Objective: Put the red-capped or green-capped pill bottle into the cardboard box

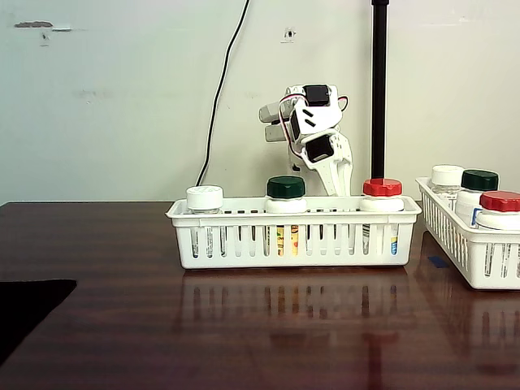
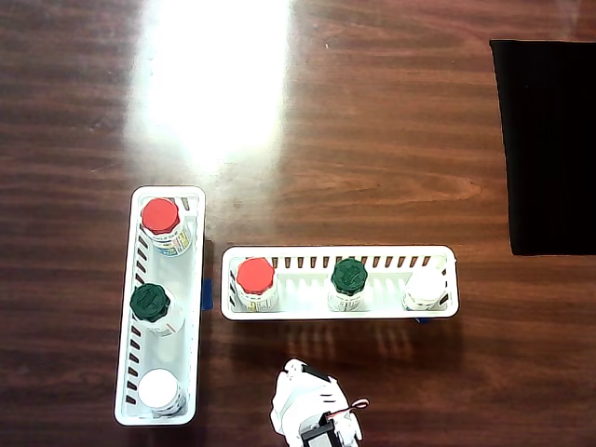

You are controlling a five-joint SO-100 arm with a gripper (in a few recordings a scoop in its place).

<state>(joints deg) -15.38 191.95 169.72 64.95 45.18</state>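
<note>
A red-capped pill bottle [image 1: 382, 188] [image 2: 255, 277] stands in a white slotted basket [image 1: 244, 244] [image 2: 372, 315] beside a green-capped bottle [image 1: 286, 188] [image 2: 349, 277]. A second basket [image 1: 455, 236] [image 2: 126, 354] holds another red-capped bottle [image 1: 499, 203] [image 2: 160, 217] and another green-capped one [image 1: 479, 180] [image 2: 149, 302]. My gripper [image 1: 337, 183] [image 2: 294, 372] hangs folded behind the first basket, pointing down, apart from the bottles. Its fingers look shut and hold nothing, and their tips are hidden by the basket rim. The cardboard box is out of view.
Each basket also holds a white-capped bottle [image 1: 205, 197] [image 2: 158, 389]. A black mat [image 1: 28, 309] [image 2: 549, 140] lies at the table's edge. A black pole [image 1: 379, 89] and a cable stand at the wall behind the arm. Bare dark wood lies in front of the baskets.
</note>
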